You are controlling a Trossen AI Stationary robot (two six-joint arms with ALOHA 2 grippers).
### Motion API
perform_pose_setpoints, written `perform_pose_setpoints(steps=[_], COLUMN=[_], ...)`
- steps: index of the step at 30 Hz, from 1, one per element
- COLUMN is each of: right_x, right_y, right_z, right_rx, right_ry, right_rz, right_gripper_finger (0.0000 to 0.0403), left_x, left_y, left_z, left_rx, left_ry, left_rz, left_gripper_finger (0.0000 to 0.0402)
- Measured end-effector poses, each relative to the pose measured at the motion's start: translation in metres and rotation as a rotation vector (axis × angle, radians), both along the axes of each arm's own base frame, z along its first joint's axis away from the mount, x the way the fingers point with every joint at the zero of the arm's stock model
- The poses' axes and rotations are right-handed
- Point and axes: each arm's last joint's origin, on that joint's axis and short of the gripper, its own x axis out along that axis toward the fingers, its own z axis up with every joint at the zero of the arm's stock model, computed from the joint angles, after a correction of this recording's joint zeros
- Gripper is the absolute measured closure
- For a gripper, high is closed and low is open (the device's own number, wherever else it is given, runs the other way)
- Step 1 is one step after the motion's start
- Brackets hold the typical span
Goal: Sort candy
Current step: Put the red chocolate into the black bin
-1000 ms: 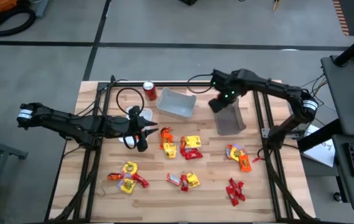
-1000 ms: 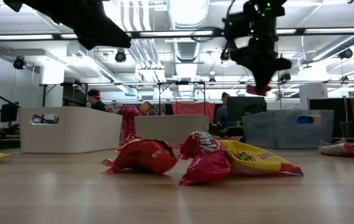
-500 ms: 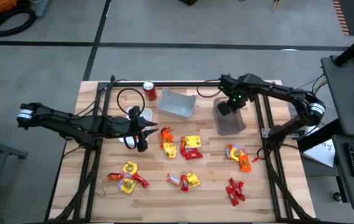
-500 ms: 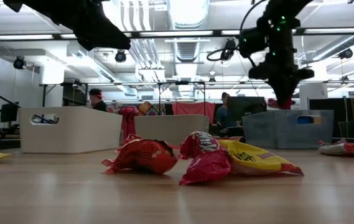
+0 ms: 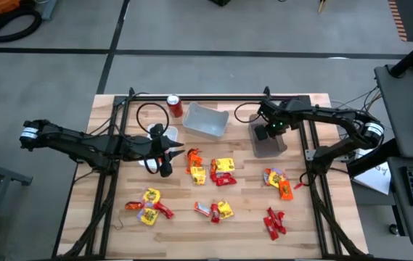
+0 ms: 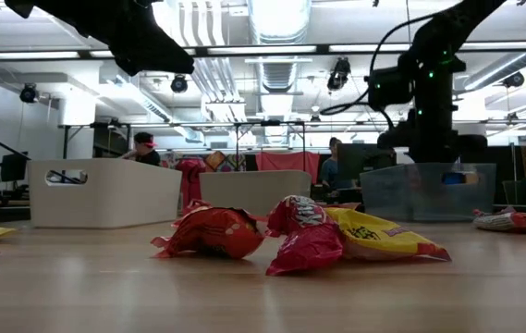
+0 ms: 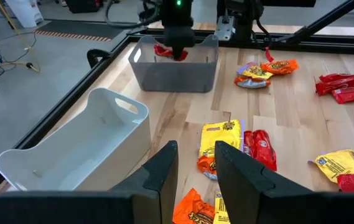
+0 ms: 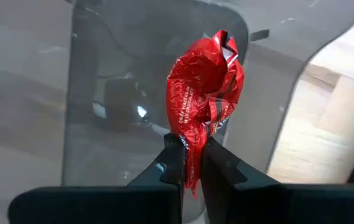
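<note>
Three bins are sitting on the table: two white bins and a grey bin. Six clusters of candy are lying across the wood. The right gripper is pinching a red candy over the grey bin. The left gripper is hovering with fingers parted beside the middle sweets, holding nothing.
</note>
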Motion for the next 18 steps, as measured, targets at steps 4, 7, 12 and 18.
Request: perform_pose_setpoints(steps=[4, 7, 12, 18], right_x=[0.0026, 0.0032, 0.0032, 0.0031], right_y=[-0.0018, -0.0023, -0.0023, -0.0023], right_z=[-0.0045, -0.0049, -0.0048, -0.0048], right_rx=[0.000, -0.003, -0.006, -0.006], right_ry=[0.000, -0.002, 0.000, 0.000], right_rz=[0.001, 0.004, 0.015, 0.018], right_gripper_finger=[0.0376, 0.0376, 0.0373, 0.0342], left_x=[0.0000, 0.0000, 0.0000, 0.0000], left_y=[0.0000, 0.0000, 0.0000, 0.0000], left_z=[0.0000, 0.0000, 0.0000, 0.0000], left_rx=[0.000, 0.000, 0.000, 0.000], left_ry=[0.000, 0.000, 0.000, 0.000], left_rz=[0.000, 0.000, 0.000, 0.000], left_gripper_finger=[0.0311, 0.0311, 0.0311, 0.0311])
